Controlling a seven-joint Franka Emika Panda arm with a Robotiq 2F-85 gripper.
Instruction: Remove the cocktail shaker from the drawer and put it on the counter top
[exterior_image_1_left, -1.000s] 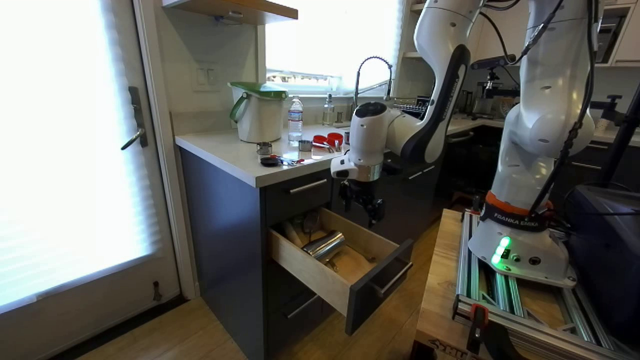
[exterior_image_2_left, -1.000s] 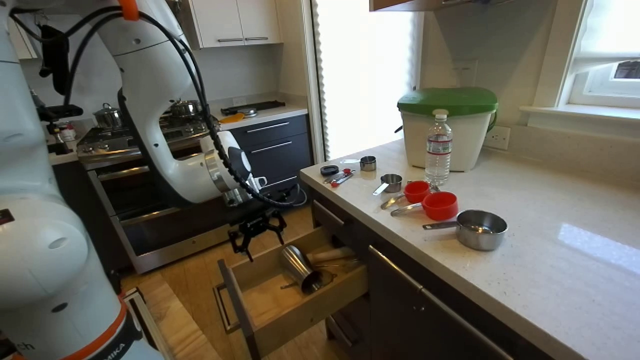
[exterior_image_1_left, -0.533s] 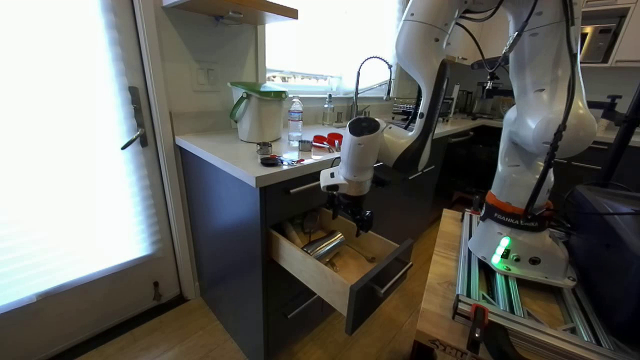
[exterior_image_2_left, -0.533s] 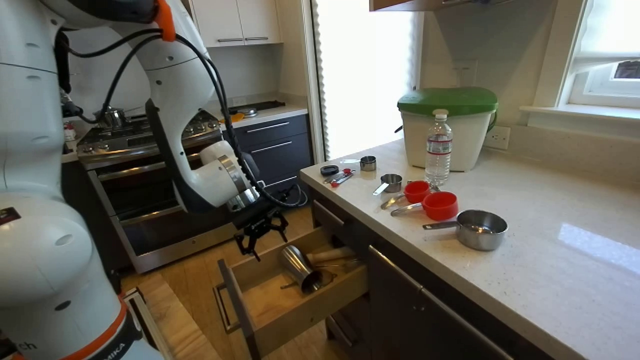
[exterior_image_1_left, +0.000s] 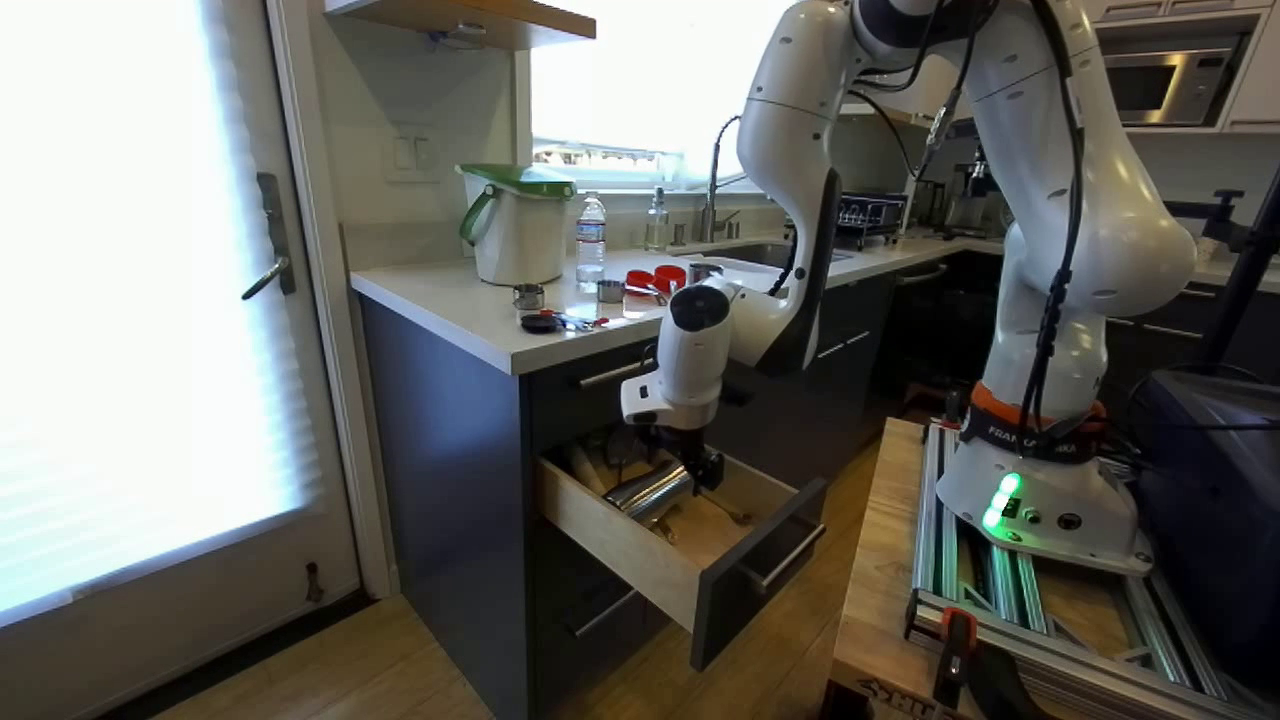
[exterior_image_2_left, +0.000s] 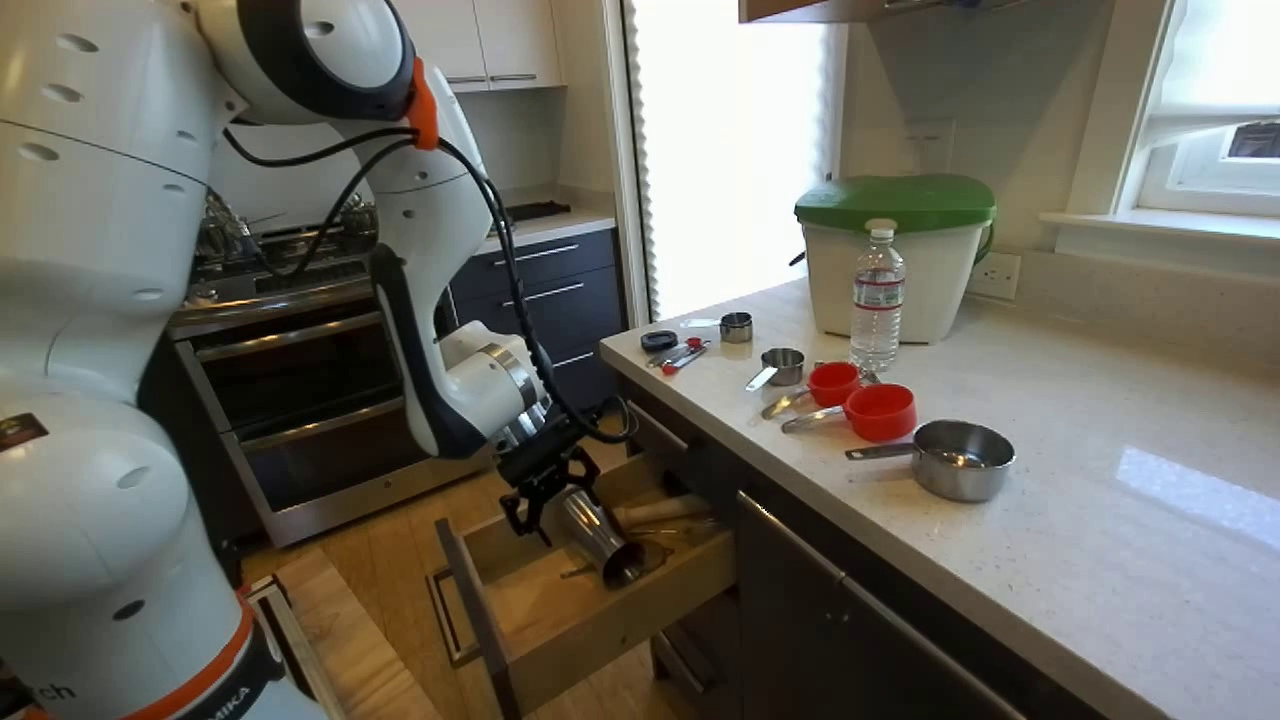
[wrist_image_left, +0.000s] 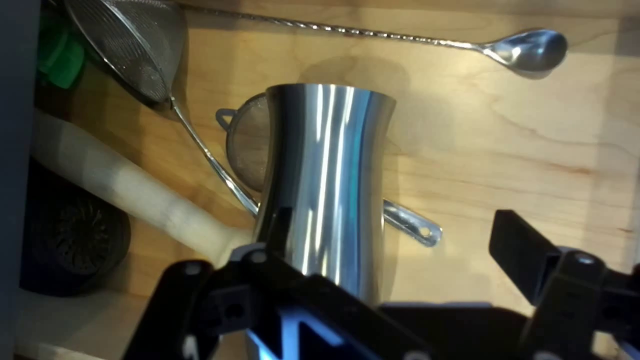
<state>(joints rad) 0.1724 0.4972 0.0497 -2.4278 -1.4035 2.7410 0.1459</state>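
Note:
The cocktail shaker, a shiny steel waisted cup, lies on its side in the open drawer (exterior_image_1_left: 762, 572); it shows in both exterior views (exterior_image_1_left: 642, 494) (exterior_image_2_left: 598, 535) and the wrist view (wrist_image_left: 327, 175). The drawer's wood floor shows in an exterior view (exterior_image_2_left: 530, 605). My gripper (exterior_image_1_left: 692, 470) is low over the drawer, at the shaker's end nearer the drawer front (exterior_image_2_left: 552, 500). In the wrist view the gripper (wrist_image_left: 397, 230) is open; its left finger overlaps the shaker's left part, its right finger is apart over bare wood. I cannot tell whether it touches. The white counter top (exterior_image_1_left: 430, 300) (exterior_image_2_left: 1100, 500) stands above.
The drawer also holds a strainer (wrist_image_left: 135, 50), a twisted spoon (wrist_image_left: 530, 50), a wooden rod (wrist_image_left: 135, 185) and a black item (wrist_image_left: 80, 245). On the counter are measuring cups (exterior_image_2_left: 880, 412), a bottle (exterior_image_2_left: 877, 310) and a green-lidded bin (exterior_image_2_left: 895, 250). The drawer walls surround the shaker.
My arm has reached out and lowered the open gripper from above the drawer to the shaker's end. The shaker and the drawer have not visibly moved.

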